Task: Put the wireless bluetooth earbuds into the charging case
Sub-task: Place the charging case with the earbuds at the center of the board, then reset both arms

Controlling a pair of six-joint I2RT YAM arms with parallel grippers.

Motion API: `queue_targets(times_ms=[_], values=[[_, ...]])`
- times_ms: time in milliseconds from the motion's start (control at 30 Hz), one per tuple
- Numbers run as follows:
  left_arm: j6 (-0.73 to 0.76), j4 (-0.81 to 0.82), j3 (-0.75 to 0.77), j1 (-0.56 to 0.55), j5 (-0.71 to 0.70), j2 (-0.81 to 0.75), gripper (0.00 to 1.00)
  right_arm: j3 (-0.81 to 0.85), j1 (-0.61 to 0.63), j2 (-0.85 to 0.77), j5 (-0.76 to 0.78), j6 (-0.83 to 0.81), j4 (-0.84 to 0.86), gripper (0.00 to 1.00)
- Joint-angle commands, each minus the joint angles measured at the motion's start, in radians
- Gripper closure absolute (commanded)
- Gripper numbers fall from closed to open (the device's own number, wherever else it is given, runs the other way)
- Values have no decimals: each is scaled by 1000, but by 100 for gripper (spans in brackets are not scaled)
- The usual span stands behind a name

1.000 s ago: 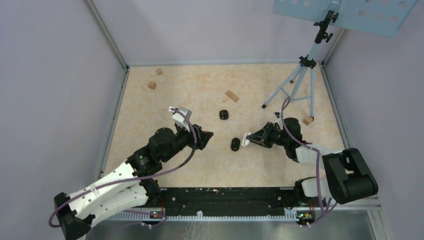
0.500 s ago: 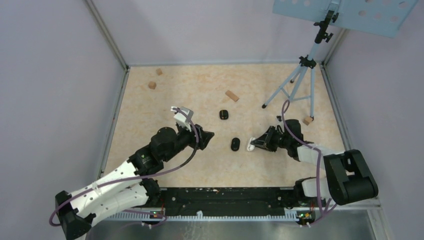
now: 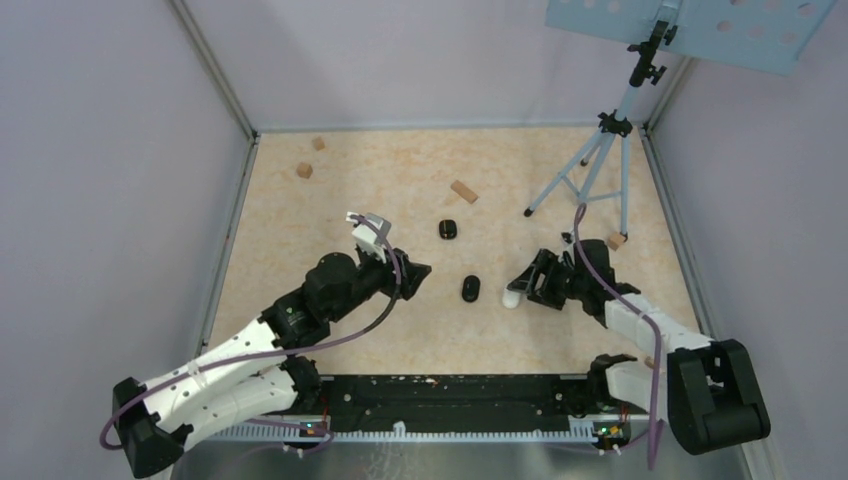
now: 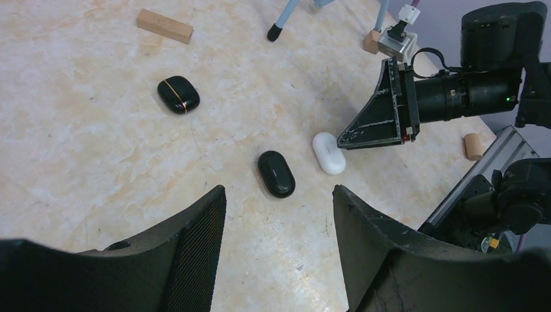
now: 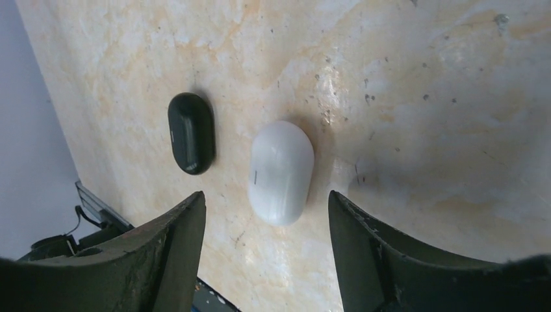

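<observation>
Hidden from you: contents of shut white case (image 5: 281,172) and black case (image 5: 191,133). Cropped: left tool (image 4: 278,195) and right tool (image 5: 265,195) fingers, by your wrist views' bottom edge; blue plate (image 3: 700,30), top edge.

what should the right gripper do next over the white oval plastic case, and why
Probably lift the right gripper straight up and clear. Its jaws have just opened, and the white oval plastic case lies free and shut on the marbled table beside the black oval case; no earbud shows anywhere to insert yet.
</observation>
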Motion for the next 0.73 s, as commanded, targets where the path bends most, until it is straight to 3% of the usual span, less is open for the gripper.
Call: queue_targets(times_ms=[0,100,200,233,367,533,700], values=[[-20,22,19,0,0,22,34,88,-10,-88,105,-61,-164,33],[-56,-28,56,0,-31,32,29,185,-10,-174,288,-97,-344,29],[-106,-141,128,2,-94,72,9,328,-11,-254,530,-133,-538,27],[-123,-190,162,2,-124,92,4,371,-10,-274,605,-149,-589,18],[-155,-379,294,2,-227,161,1,523,-10,-304,802,-215,-714,14],[-199,-497,348,2,-374,173,1,581,-10,-297,851,-228,-752,14],[-205,-500,324,1,-418,138,1,543,-10,-307,801,-207,-722,14]])
